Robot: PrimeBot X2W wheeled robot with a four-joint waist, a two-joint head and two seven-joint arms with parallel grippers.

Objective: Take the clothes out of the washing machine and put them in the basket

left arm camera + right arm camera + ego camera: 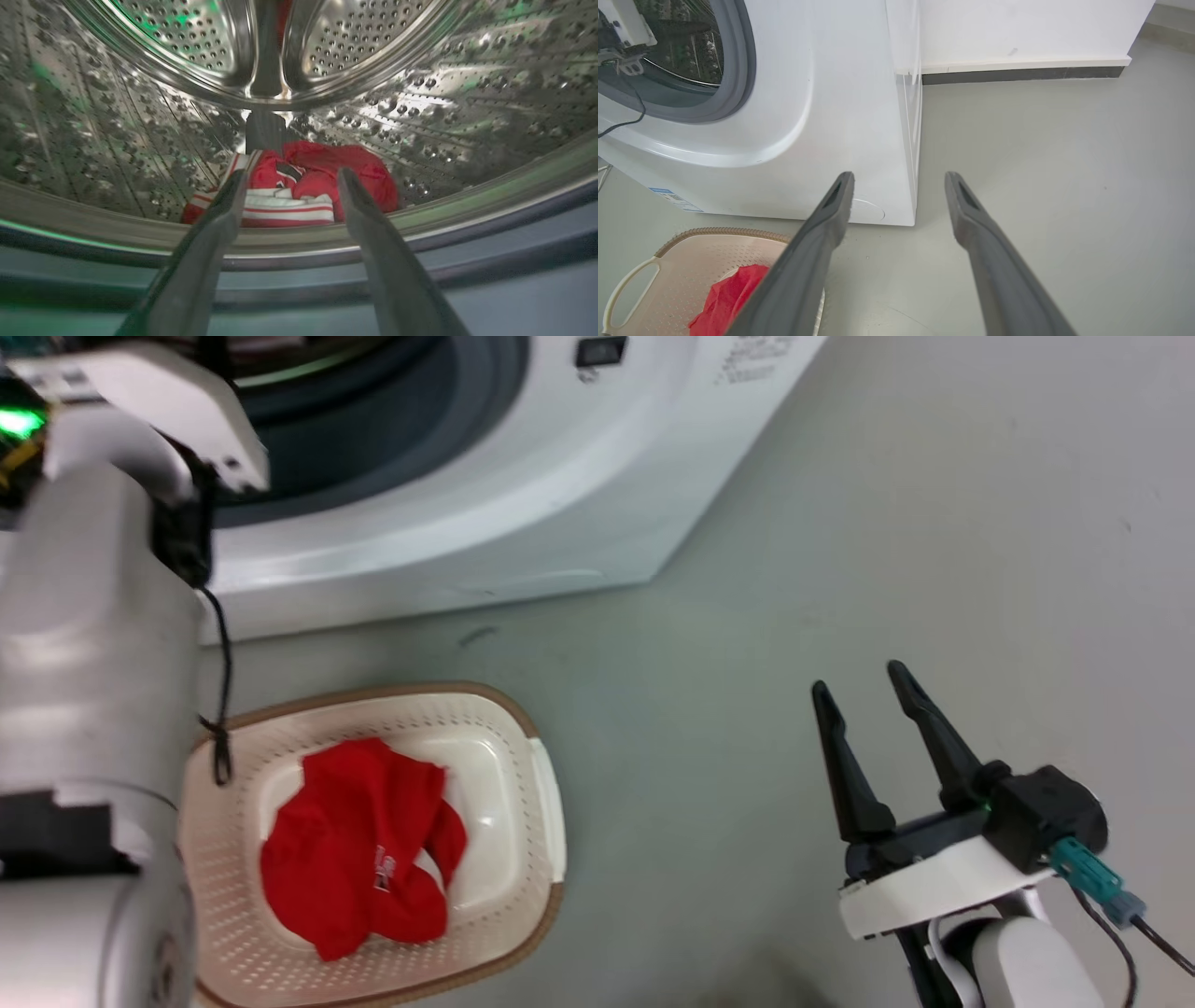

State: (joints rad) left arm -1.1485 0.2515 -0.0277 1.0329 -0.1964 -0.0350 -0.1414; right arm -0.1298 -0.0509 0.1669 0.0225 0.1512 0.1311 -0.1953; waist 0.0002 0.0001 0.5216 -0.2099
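Step in hand: fetching another garment. The left gripper (292,173) stood wide open at the washing machine's (523,504) mouth, aimed at crumpled red-and-white cloth (327,163) on the shiny perforated steel drum's (117,140) far floor. One soft red garment (364,840) lay in the cream perforated plastic basket (233,915). The right gripper (859,679) hung open, empty. Next: reach deeper, close on fabric.

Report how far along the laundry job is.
Done: one red garment lies in the basket. In hand: the open left claw points into the drum, gripping nothing. Remaining: the red and white clothes there. The right claw hangs open.
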